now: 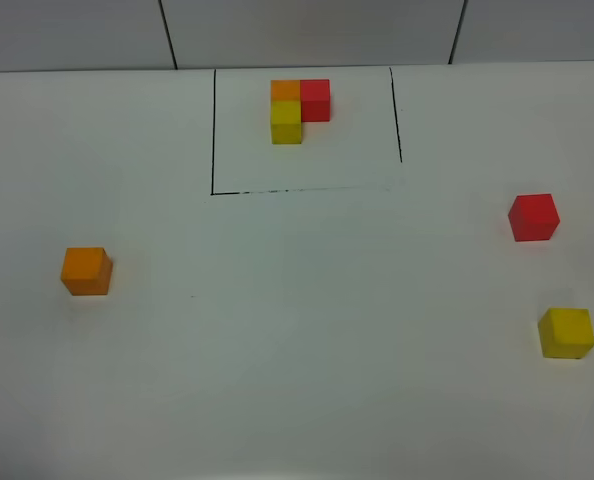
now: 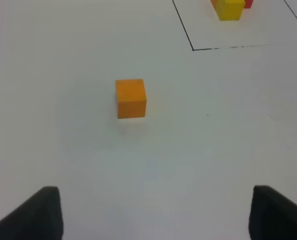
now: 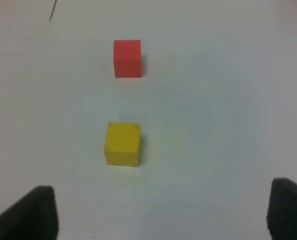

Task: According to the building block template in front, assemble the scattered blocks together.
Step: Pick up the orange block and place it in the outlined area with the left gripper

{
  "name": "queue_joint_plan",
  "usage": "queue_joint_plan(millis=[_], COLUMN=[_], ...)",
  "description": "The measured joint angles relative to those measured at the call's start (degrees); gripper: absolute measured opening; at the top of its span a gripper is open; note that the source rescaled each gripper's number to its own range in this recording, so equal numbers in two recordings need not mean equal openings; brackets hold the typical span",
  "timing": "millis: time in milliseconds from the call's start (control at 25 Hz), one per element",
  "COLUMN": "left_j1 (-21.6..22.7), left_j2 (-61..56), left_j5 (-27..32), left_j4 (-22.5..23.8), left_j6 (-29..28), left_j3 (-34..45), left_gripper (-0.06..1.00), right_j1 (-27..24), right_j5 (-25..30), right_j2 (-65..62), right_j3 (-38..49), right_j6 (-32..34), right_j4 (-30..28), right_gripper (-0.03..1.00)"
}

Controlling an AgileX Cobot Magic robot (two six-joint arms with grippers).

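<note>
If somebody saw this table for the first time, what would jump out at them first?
The tight L of orange, red and yellow cubes inside the black drawn frame at the far middle of the white table stands out first. Then, scattered: an orange cube alone on the left, and on the right a red cube with a yellow cube nearer the camera.
</note>
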Motion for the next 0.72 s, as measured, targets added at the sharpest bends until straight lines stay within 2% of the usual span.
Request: queue_joint_plan(millis=[720], left_j1=[0.0], left_j2=[0.0], left_j5=[0.0], left_j4=[0.0], left_j6=[0.0], left_j3=[0.0], left_gripper=[0.69], right_j1=[0.0], right_j5=[0.0], right_j2=[0.0], right_j3=[0.0], right_j6=[0.0], right_j4=[0.0], right_gripper=[0.77])
